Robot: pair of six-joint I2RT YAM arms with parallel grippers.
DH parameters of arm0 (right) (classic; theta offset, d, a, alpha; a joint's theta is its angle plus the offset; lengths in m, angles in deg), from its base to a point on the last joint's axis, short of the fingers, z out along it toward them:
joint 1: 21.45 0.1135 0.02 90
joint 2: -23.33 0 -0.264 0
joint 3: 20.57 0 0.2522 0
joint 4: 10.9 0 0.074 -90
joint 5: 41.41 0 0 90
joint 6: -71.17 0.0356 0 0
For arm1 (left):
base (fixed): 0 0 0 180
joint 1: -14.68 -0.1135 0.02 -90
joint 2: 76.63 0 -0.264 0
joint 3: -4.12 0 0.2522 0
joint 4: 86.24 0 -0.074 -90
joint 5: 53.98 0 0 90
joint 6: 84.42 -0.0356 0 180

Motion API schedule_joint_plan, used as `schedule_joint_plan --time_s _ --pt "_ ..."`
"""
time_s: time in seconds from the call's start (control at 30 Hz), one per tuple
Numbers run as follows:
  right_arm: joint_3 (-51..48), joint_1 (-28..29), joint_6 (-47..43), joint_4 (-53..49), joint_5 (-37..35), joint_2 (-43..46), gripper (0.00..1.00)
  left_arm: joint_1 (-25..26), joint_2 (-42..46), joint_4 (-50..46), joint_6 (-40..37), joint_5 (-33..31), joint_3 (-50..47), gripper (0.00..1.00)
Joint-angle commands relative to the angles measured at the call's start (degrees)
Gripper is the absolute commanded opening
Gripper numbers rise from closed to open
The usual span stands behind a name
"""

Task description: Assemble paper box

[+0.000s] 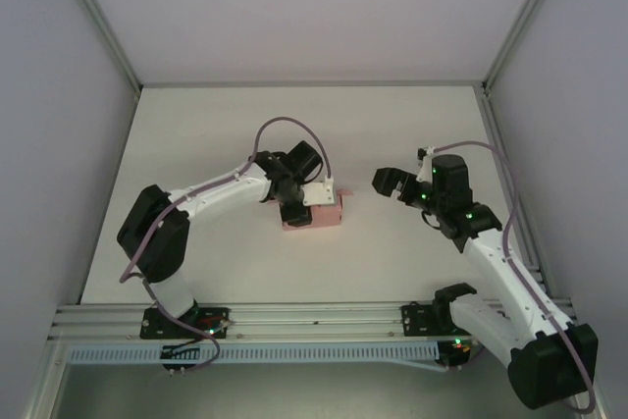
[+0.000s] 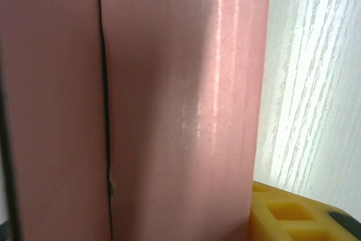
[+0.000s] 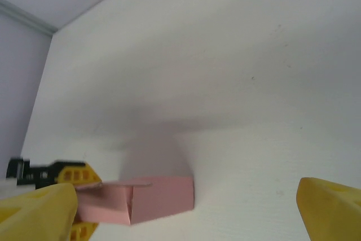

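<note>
The paper box (image 1: 324,215) is a small pink rectangular box lying on the white table near the middle. My left gripper (image 1: 294,211) reaches down onto its left end. In the left wrist view the pink box wall (image 2: 180,111) is pressed up close, with a dark seam down it and one yellow finger (image 2: 293,213) at its right side. From the right wrist, the box (image 3: 163,198) has a flap sticking out at its left, between the left gripper's yellow fingers (image 3: 73,174). My right gripper (image 1: 385,183) hangs open to the right of the box, apart from it, its jaws wide (image 3: 183,213).
The white table (image 1: 216,125) is walled by pale panels with aluminium posts (image 1: 98,22) at the back corners. A metal rail (image 1: 314,319) carrying both arm bases runs along the near edge.
</note>
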Motion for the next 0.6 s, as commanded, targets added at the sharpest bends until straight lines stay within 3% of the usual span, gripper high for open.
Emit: schedule_joint_plan --time_s 0.0,0.3,0.57 --pt "3.4 0.5 -9.0 0.6 6.2 -3.7 0.99 -0.8 -1.4 -5.2 -1.0 3.5 0.8 0.50" --pt "7.5 5.4 -30.5 3.4 20.7 -11.5 0.83 -0.8 1.0 -3.3 -2.0 5.9 -0.4 0.51" --pt "8.4 10.4 -45.9 -4.0 15.7 -15.1 0.77 -0.8 1.7 -2.7 -2.5 6.3 -0.9 0.51"
